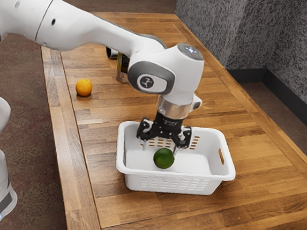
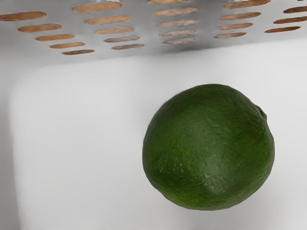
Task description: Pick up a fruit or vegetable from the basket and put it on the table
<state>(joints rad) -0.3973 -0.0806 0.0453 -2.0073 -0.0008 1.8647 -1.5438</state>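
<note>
Lime [image 1: 164, 158] is seen inside the white basket [image 1: 175, 179] in the exterior view. Nothing of the pick is judged done beyond the approach: the grasp, the lift over the basket's rim and the setting down on the table [image 1: 268, 191] are all left. The gripper [image 1: 159, 148] is held over the basket's inside, fingers spread wide, nothing gripped. The lime is placed below the gripper, near the fingertips; contact cannot be confirmed. Beyond the basket, towards the exterior view's upper left, an orange [image 1: 84, 88] is noted on the table; whether it was ever basketed cannot be told.

In the wrist view, the lime is found under the hand, on the basket's pale floor [image 2: 76, 139], apart from the basket's slotted wall [image 2: 144, 51]. A lowering around the lime is judged to be needed before any closing.
</note>
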